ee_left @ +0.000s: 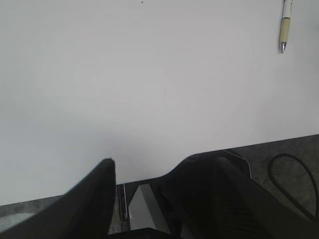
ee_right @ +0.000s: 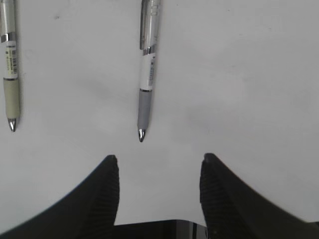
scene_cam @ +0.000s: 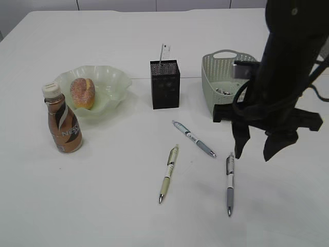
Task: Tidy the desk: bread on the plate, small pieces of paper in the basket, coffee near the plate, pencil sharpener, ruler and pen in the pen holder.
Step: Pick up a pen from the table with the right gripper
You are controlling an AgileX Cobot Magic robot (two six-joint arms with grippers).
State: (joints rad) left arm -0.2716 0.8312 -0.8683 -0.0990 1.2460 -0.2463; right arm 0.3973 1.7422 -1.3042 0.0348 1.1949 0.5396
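The desk (scene_cam: 103, 216), a plain white tabletop, fills the exterior view. At the left of the frame the bread (scene_cam: 82, 93) lies in the wavy green plate (scene_cam: 114, 77), and the brown Nescafe coffee bottle (scene_cam: 62, 123) stands upright just in front of the plate, near its left edge. At upper centre stands the black mesh pen holder (scene_cam: 165, 85), with the clear ruler (scene_cam: 164, 53) sticking up out of it. To its right is the sage-green perforated basket (scene_cam: 216, 72), with small items inside that are too dim to name.

Three pens lie flat in the lower middle of the frame: a cream-gripped pen (scene_cam: 168, 173), a blue-grey pen (scene_cam: 194, 139) lying on a slant, and a grey-gripped pen (scene_cam: 230, 183) furthest right.

The right gripper (scene_cam: 253, 149) hangs above the desk beside the grey-gripped pen's upper end, its jaws apart and holding nothing; in the right wrist view the pen's tip points toward the gap between the fingers (ee_right: 99, 194).

The left gripper (ee_left: 144, 174) sits at the desk's near edge, jaws apart and empty.
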